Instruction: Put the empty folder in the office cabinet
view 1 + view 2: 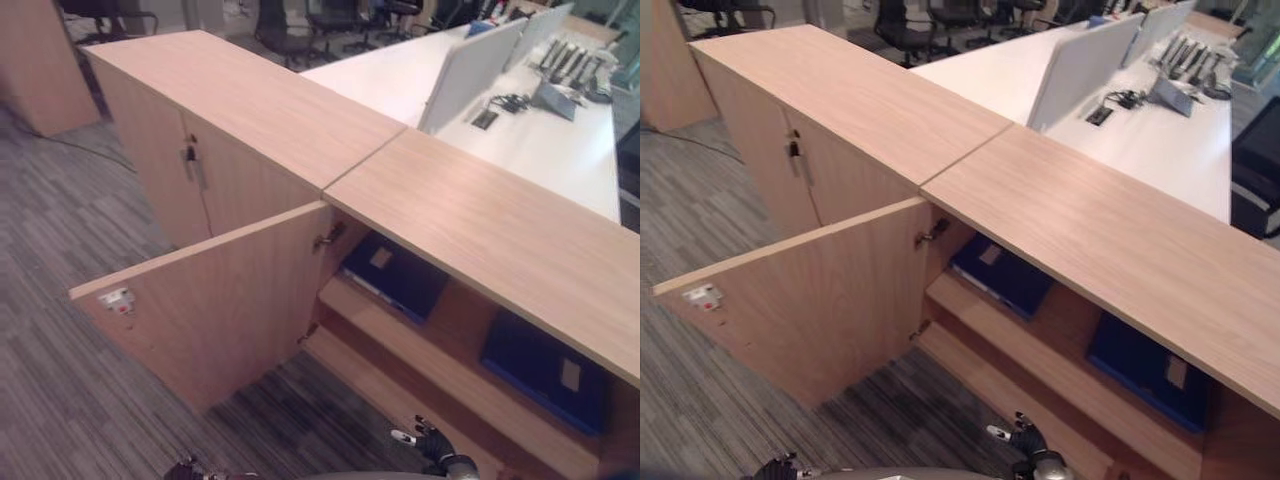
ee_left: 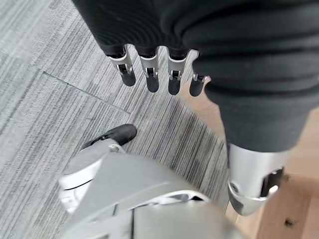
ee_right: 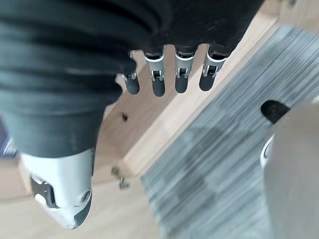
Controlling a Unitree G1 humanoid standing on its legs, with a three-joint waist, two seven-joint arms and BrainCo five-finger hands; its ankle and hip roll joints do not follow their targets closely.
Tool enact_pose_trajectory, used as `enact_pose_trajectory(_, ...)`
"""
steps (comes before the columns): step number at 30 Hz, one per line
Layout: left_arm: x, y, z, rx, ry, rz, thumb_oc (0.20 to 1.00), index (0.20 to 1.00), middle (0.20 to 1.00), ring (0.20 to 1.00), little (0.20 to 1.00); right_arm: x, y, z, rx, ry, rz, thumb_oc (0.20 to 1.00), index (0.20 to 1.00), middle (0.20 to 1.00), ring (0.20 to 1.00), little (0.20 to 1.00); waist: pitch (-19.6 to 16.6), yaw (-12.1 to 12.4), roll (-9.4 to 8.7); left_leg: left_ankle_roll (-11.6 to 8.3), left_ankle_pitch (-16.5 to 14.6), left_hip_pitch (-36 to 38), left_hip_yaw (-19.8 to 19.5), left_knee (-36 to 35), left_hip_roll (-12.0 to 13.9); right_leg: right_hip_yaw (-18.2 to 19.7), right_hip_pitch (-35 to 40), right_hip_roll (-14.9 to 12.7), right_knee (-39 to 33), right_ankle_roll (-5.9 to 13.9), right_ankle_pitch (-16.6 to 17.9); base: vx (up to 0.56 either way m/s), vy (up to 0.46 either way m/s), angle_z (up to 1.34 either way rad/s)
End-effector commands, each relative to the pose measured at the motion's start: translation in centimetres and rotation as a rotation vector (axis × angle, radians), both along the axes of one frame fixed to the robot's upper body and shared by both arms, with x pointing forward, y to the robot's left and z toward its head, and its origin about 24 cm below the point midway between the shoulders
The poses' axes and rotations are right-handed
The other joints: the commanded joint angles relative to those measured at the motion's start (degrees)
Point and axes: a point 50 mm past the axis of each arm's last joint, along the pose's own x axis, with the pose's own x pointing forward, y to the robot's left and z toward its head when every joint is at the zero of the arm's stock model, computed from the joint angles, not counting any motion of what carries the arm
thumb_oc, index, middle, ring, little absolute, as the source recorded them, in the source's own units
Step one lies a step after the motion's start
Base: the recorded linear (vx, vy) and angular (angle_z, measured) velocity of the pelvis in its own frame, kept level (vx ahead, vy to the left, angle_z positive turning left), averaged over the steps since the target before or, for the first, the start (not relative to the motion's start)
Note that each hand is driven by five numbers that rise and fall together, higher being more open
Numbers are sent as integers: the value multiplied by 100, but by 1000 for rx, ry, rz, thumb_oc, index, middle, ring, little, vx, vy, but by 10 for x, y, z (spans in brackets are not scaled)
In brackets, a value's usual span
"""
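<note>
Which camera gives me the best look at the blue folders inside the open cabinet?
The left eye view: both blue folders lie on the upper shelf past the open door. The right eye view shows the same pair, slightly shifted. The wrist views show carpet and cabinet wood instead.

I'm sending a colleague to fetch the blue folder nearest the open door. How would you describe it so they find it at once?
Start at the long wooden cabinet with its door swung open. On the upper shelf inside lie two dark blue folders. Take the folder just beside the door's hinge, not the other folder farther along.
</note>
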Motion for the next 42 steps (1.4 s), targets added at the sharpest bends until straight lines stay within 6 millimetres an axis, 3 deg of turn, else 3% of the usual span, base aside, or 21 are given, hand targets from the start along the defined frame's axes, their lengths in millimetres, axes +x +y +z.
enact_pose_trajectory(1, 4, -11, -3, -23, -9, -22, 1000, 1000, 1000, 1000, 1000, 15, -29, 8, -63, -38, -82, 1000, 1000, 1000, 1000, 1000, 177, 152, 394, 232, -24, 70, -195, -106, 82, 68, -232, -35, 436, 346, 25, 7, 222, 64)
enact_pose_trajectory(4, 7, -6, -1, -13, -20, -12, 1000, 1000, 1000, 1000, 1000, 14, -26, 6, -52, -29, -102, 1000, 1000, 1000, 1000, 1000, 215, 277, 340, 350, -104, 16, -329, -104, -110, 35, -217, -136, 565, 391, 131, 20, 154, 37)
enact_pose_trajectory(5, 10, -3, 1, -6, -27, -1, 1000, 1000, 1000, 1000, 1000, 15, -23, 5, -38, -28, -127, 1000, 1000, 1000, 1000, 1000, 272, 172, 316, 474, -30, -72, -583, -153, -306, 677, -375, -5, 763, 368, 275, 56, 297, 46)
enact_pose_trajectory(7, 13, -2, 2, -3, -32, 7, 1000, 1000, 1000, 1000, 1000, 15, -21, 5, -22, -27, -136, 1000, 1000, 1000, 1000, 1000, 307, -7, 420, 609, 35, -30, -894, -285, -481, 2093, -699, 708, 945, 331, -165, 109, 343, 95)
enact_pose_trajectory(9, 19, 0, 3, 6, -26, 3, 1000, 1000, 1000, 1000, 1000, 11, -20, 3, -12, -17, -136, 1000, 1000, 1000, 1000, 1000, 287, -163, 520, 733, 123, 14, -1234, -432, -598, 2633, -859, 1307, 1175, 146, -734, 146, 269, 94)
enact_pose_trajectory(11, 23, 1, 4, 16, -23, -11, 1000, 1000, 1000, 1000, 1000, 6, -16, 2, -3, -8, -126, 1000, 1000, 1000, 1000, 1000, 256, -217, 539, 803, 163, 61, -1414, -530, -689, 2618, -826, 1582, 1207, -1, -1016, 106, 127, 96)
enact_pose_trajectory(15, 22, 1, 4, 16, -37, 7, 1000, 1000, 1000, 1000, 1000, -6, -21, -1, -16, 25, -141, 1000, 1000, 1000, 1000, 1000, 197, -197, 505, 833, 183, 193, -1638, -657, -873, 2463, -486, 1707, 861, -57, -1106, 59, 24, 80)
enact_pose_trajectory(22, 23, -12, 1, -28, -104, 72, 1000, 1000, 1000, 1000, 1000, -23, -37, -3, -68, 87, -159, 1000, 1000, 1000, 1000, 1000, -17, -87, 628, 769, 203, 366, -1768, -875, -902, 2310, -17, 1571, 109, -42, -960, 50, 21, 23)
enact_pose_trajectory(31, 51, -16, 12, -69, -274, 147, 1000, 1000, 1000, 1000, 1000, -30, -48, -2, -110, 108, -156, 1000, 1000, 1000, 1000, 1000, -48, -110, 726, 742, 170, 507, -1790, -932, -906, 2217, 112, 1516, -44, -53, -920, 7, -3, 1)
enact_pose_trajectory(36, 102, -9, 45, -86, -507, 129, 1000, 1000, 1000, 1000, 1000, -29, -52, 0, -129, 103, -123, 1000, 1000, 1000, 1000, 1000, -61, -173, 771, 721, 145, 592, -1705, -943, -879, 2260, 127, 1500, -75, -31, -891, 7, -8, -2)
enact_pose_trajectory(39, 138, 3, 77, -60, -653, 90, 1000, 1000, 1000, 1000, 1000, -32, -54, 0, -136, 115, -107, 1000, 1000, 1000, 1000, 1000, -93, -216, 785, 704, 120, 652, -1644, -943, -855, 2305, 149, 1499, -84, -21, -883, 23, -14, -9)
enact_pose_trajectory(42, 159, 10, 98, -42, -734, 71, 1000, 1000, 1000, 1000, 1000, -33, -54, 0, -136, 119, -97, 1000, 1000, 1000, 1000, 1000, -99, -244, 780, 693, 108, 685, -1608, -943, -842, 2325, 160, 1501, -84, -13, -881, 12, -9, -8)
